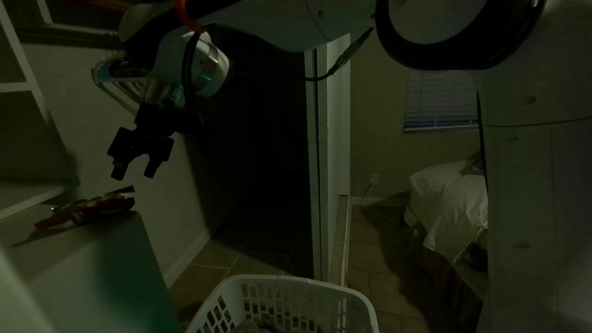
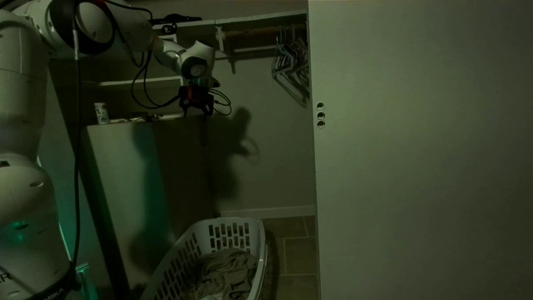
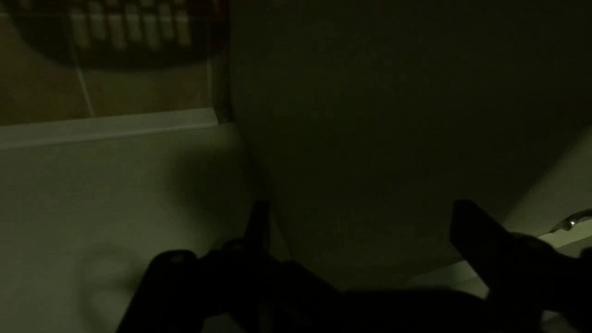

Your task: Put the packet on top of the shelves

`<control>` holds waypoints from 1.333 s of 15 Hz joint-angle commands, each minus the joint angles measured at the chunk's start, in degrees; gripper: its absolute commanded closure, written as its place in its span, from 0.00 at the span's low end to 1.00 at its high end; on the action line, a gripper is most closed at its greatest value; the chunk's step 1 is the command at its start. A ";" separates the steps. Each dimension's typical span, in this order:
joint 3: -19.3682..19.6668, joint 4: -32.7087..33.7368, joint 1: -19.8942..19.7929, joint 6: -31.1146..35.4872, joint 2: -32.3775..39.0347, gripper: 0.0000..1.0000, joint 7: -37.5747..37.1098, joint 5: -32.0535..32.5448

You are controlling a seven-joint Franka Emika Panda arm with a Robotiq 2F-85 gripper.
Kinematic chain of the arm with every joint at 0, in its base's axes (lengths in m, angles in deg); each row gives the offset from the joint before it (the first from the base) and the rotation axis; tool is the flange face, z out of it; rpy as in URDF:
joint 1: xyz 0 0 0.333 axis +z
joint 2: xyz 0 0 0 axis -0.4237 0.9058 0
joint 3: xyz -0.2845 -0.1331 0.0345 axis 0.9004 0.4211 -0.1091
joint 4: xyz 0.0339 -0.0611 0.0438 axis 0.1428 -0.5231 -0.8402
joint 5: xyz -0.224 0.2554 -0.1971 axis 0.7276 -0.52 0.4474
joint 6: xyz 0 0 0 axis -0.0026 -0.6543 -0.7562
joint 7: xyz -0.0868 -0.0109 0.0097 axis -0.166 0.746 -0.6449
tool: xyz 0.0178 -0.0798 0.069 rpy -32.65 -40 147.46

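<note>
In an exterior view, a small, crinkly, elongated packet [image 1: 88, 210], dark reddish-brown with lighter markings, lay on the flat top of a pale green cabinet [image 1: 92, 282], near its edge. A black two-fingered gripper [image 1: 134, 172] hung above and to one side of the packet, apart from it, pointing downward; its jaws stood wide apart with only air between them. A tall, white, boxy shelf unit [image 1: 18, 87] with thick frames rose beside the cabinet top. In both exterior views, a white plastic lattice laundry basket [image 2: 203, 231] stood beside the cabinet; crumpled greyish cloth [image 2: 227, 266] lay inside. A white, printed cylindrical container [image 2: 101, 113] stood upright on the cabinet top, and pale hangers [image 2: 287, 60] hung from a brown rail [image 2: 254, 32]. In the wrist view, the dark fingertips [image 3: 467, 226] flanked a shadowed panel [image 3: 370, 115], with brown floor tiles [image 3: 148, 90] and a pale baseboard [image 3: 106, 128] at upper left.
</note>
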State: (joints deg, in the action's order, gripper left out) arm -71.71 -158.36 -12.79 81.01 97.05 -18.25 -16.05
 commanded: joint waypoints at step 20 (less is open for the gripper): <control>0.69 -15.22 -1.30 -4.57 -10.46 0.00 0.31 -21.03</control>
State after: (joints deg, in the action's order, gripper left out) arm -71.48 -171.88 -13.51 77.36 88.73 -19.44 -34.58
